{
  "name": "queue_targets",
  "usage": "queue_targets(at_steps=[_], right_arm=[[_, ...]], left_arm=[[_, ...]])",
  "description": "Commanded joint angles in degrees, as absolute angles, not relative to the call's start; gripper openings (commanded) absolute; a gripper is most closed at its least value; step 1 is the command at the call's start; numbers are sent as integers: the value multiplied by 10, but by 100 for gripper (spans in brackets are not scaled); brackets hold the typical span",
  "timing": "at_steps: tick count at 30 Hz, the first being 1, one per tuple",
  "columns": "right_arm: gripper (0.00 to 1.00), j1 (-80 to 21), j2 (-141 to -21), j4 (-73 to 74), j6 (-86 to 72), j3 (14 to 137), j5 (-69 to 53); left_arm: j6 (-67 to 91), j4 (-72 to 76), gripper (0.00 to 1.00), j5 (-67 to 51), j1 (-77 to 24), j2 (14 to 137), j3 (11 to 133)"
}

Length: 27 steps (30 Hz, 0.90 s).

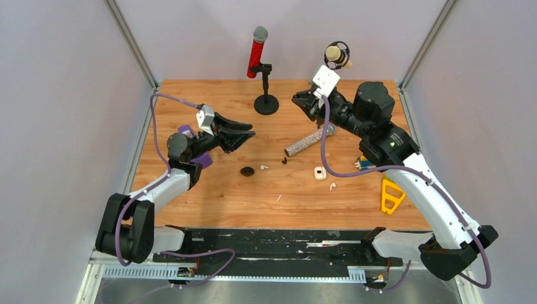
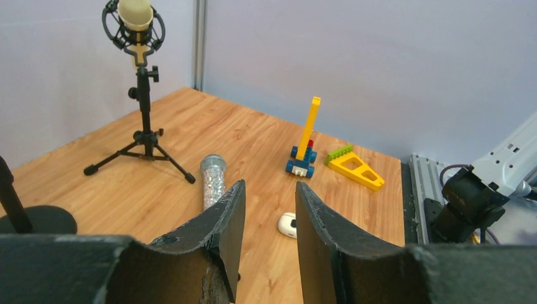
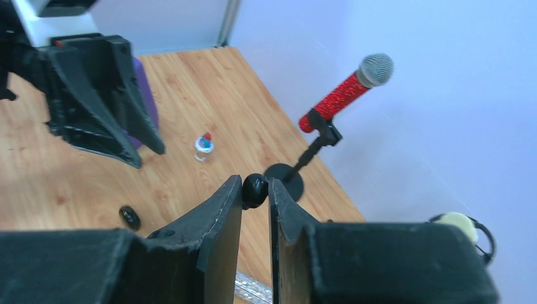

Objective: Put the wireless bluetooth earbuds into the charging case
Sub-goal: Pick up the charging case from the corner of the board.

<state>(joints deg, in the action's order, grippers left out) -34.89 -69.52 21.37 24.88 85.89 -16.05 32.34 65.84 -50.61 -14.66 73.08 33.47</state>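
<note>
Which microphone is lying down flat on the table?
The silver glittery microphone. It lies flat on the table, while the red microphone and the cream microphone are both propped up in the air.

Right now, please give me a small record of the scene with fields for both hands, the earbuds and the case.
right hand: shut on a tiny black plastic earbud, held above the wooden table
left hand: fingers slightly apart, nothing between them
white pebble-shaped plastic case: lying on the table, not held
small white plastic earbud: loose on the table, beside the case
progress: black earbud not yet in a case
</note>
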Motion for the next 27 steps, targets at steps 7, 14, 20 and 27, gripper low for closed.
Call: queue_targets(at_steps=[7,14,20,27], right_arm=[[19,-362,-676,123,239,731,-193],[20,-357,-659,97,269,634,-163],[20,-333,-716,109,305,574,-152],[21,-325,-881,187,342,559,-136]], left_arm=[[233,544,43,-530,-134,716,372],[53,295,47,-572,-128,703,444],[-76,135,58,-599,-112,667,479],[-329,-261,88,-511,-79,611,582]])
